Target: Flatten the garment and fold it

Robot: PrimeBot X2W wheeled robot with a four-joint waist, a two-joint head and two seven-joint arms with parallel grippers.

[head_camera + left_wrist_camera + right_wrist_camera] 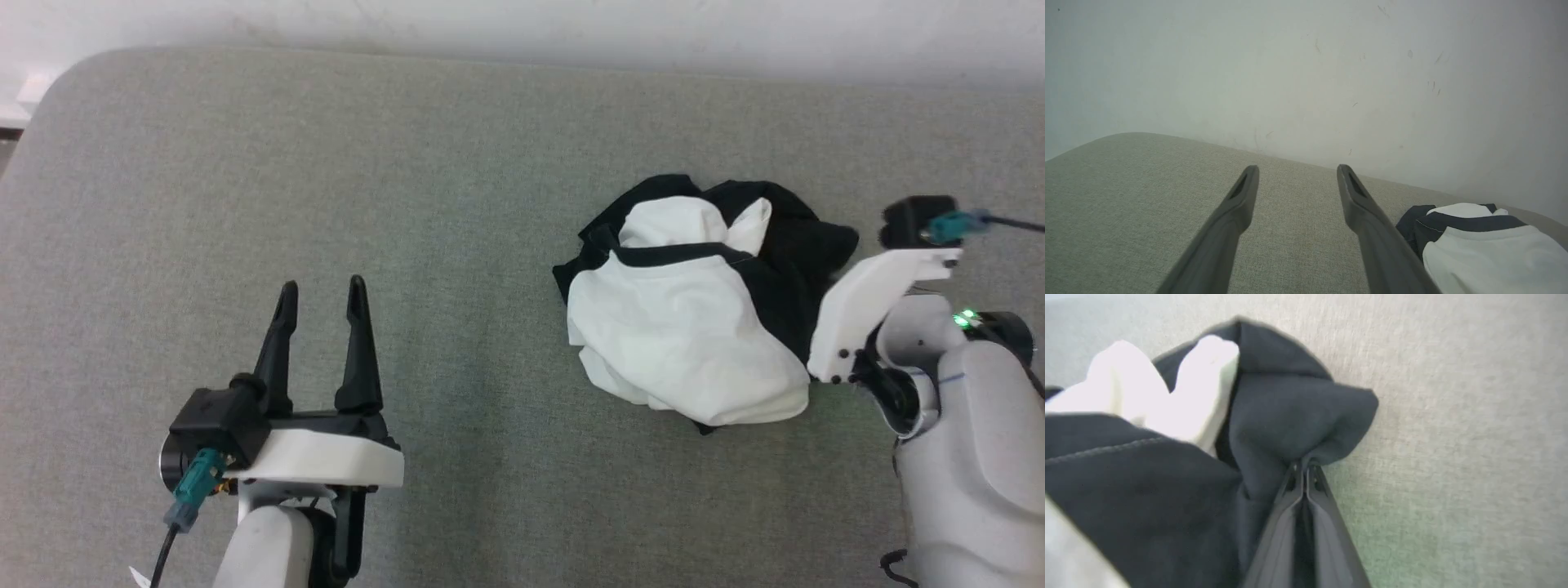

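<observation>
The garment [686, 327] lies crumpled in a heap on the right half of the grey fabric surface [408, 163], white body in front and black sleeves behind and to the right. In the right wrist view my right gripper [1302, 467] is shut on a bunched fold of the garment's black fabric [1290, 416]. From the head, that arm's white wrist housing [865, 310] covers its fingers at the heap's right edge. My left gripper [322, 286] stands open and holds nothing, well left of the heap. Its fingertips [1343, 171] sit left of the garment [1486, 253].
A pale wall [522, 24] runs along the surface's far edge. The surface's rounded far-left corner [73, 73] shows at the upper left. Bare fabric stretches between the left gripper and the heap.
</observation>
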